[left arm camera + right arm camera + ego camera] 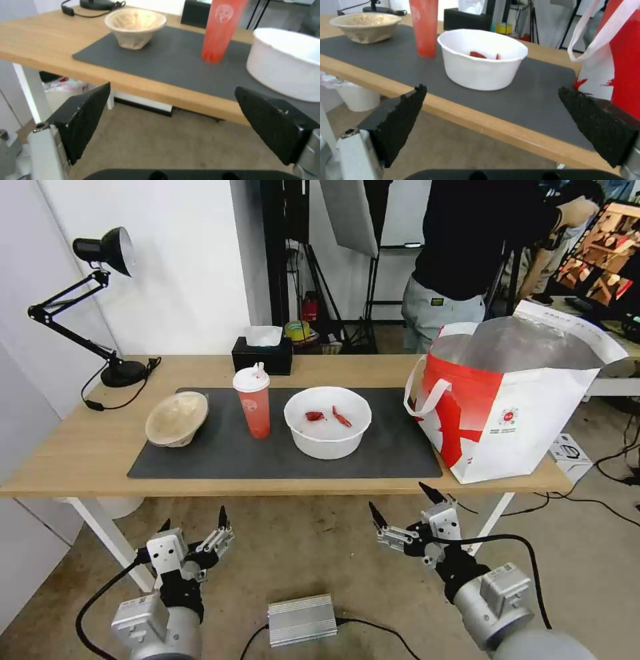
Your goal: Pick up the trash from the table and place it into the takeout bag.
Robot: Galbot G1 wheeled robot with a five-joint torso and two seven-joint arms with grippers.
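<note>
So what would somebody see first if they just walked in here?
Probably the big white and red bag standing open at the right end of the table. Next, the red cup upright on the grey mat, between a beige bowl and a white bowl with red scraps. Both end effectors, left and right, hang open below the table's front edge.

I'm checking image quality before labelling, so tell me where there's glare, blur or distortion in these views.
Head view: wide-angle bending at the edges, so the table edge curves; bright sheen on the bag foil lining. Left wrist view: soft, the cup and white bowl smeared. Right wrist view: sharper on the white bowl, with the near fingers blurred. Both grippers, left and right, hang open below the table.
</note>
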